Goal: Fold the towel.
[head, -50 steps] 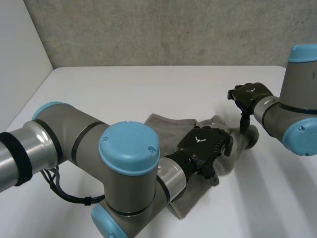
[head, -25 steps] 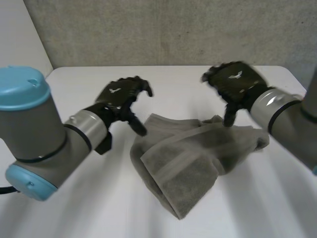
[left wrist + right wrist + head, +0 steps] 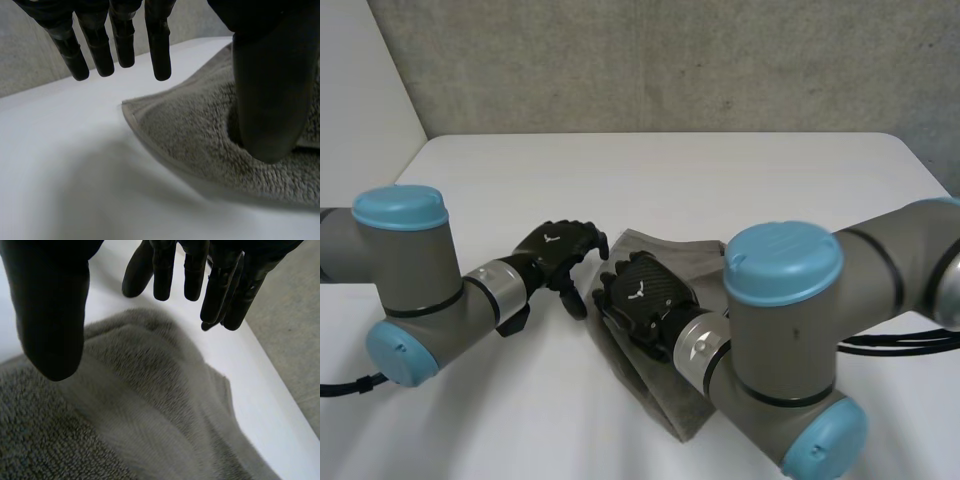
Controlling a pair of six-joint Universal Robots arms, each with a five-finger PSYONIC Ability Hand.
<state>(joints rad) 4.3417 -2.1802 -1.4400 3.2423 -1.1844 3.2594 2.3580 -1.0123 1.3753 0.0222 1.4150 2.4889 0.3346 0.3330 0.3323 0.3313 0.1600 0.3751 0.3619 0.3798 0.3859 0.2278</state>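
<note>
A grey towel (image 3: pixel 665 250) lies bunched on the white table (image 3: pixel 620 170), and my right arm hides much of it. My left hand (image 3: pixel 558 250) hovers at the towel's left edge. Its fingers (image 3: pixel 115 40) are straight over bare table just past a towel corner (image 3: pixel 131 107), with the thumb above the pile, open and holding nothing. My right hand (image 3: pixel 645 295) hangs over the left part of the towel. Its fingers (image 3: pixel 192 270) are spread above a raised fold (image 3: pixel 140 405), also open.
My right arm's elbow (image 3: pixel 782 300) lies across the towel's right half. A concrete wall (image 3: pixel 670 60) stands behind the table's far edge. Bare table stretches beyond the towel and to its left.
My right hand has swung from the towel's far right side to its left part. My left hand, on the towel a second ago, pulled away left and has come back down beside the left edge.
</note>
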